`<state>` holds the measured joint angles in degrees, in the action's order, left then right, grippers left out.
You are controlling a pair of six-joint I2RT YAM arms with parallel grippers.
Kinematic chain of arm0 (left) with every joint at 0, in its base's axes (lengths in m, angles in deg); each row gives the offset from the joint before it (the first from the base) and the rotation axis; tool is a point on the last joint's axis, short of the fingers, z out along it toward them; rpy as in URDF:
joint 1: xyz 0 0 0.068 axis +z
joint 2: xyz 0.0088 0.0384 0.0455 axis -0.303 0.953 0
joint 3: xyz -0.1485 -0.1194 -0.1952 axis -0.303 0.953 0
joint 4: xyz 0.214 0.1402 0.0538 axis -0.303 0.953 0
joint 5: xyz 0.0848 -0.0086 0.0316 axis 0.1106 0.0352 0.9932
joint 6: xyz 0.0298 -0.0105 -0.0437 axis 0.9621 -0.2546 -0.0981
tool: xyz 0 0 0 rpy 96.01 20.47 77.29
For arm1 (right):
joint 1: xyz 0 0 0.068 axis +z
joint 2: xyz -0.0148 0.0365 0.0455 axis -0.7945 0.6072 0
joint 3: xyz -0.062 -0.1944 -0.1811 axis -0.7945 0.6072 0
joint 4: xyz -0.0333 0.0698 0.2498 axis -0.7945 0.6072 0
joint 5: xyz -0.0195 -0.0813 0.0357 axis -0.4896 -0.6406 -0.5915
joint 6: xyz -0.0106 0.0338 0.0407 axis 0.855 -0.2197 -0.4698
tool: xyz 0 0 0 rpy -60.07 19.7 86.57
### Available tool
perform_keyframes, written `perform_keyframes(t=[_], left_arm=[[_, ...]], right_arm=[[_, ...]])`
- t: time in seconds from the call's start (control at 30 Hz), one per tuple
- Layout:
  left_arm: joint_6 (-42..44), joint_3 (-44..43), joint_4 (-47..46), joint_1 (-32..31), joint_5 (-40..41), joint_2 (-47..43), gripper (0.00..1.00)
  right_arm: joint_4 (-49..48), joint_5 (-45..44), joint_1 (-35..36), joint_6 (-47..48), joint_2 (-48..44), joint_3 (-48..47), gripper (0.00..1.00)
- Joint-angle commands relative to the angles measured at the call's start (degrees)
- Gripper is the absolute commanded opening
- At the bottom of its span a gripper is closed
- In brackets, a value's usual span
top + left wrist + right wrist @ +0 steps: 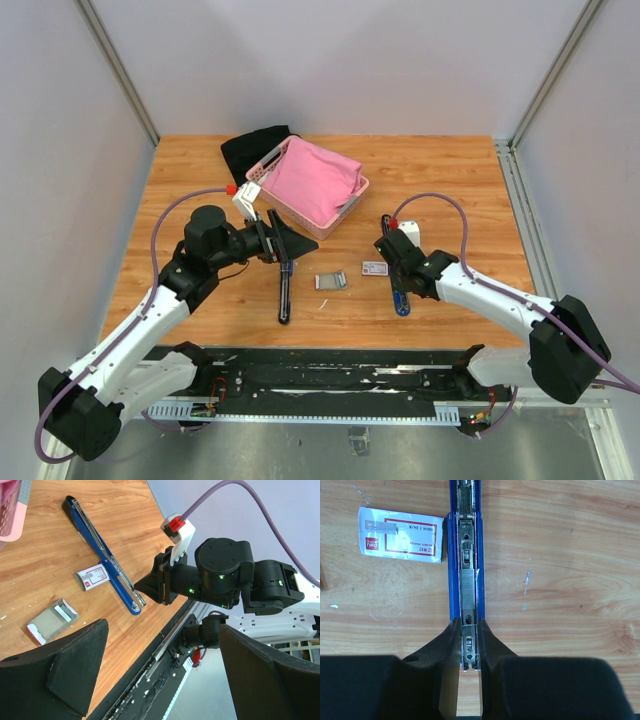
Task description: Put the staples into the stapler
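The blue stapler point(453, 555) lies open on the wooden table, its metal channel facing up with a silvery strip of staples point(469, 591) in it. My right gripper point(468, 623) is closed around the stapler's near end, one finger on each side. In the top view the right gripper point(399, 285) covers most of the stapler point(401, 304). A silvery-grey staple block point(332, 281) in a clear wrapper and a white carton with red print point(375, 268) lie left of it. My left gripper point(290, 243) is wide open and empty point(162, 625).
A pink basket point(352, 205) holding pink cloth stands at the back, with black cloth point(250, 152) behind it. A long black bar-shaped object point(285, 295) lies on the table below my left gripper. The table's black front rail point(330, 365) is near.
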<state>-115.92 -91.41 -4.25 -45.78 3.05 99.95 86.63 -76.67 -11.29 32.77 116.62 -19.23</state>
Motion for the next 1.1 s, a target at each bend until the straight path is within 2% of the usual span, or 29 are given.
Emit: perform_keyframes(t=[0.0, 0.23, 0.67, 1.07], left_arm=[[-0.1, 0.9, -0.9, 0.3, -0.3, -1.1, 0.96], [-0.1, 1.0, -0.9, 0.3, -0.6, -0.9, 0.96], [0.0, 1.1, -1.1, 0.4, -1.0, -0.2, 0.96], [0.2, 1.3, -1.4, 0.4, -1.2, -0.1, 0.96]], right_arm=[[0.9, -1.9, 0.9, -1.6, -0.1, 1.3, 0.06], [0.5, -2.0, 1.3, -2.4, -1.5, 3.2, 0.08], [1.9, -0.4, 2.1, -2.9, -4.3, 3.9, 0.24], [2.9, 0.4, 2.3, -2.7, -5.2, 3.3, 0.30]])
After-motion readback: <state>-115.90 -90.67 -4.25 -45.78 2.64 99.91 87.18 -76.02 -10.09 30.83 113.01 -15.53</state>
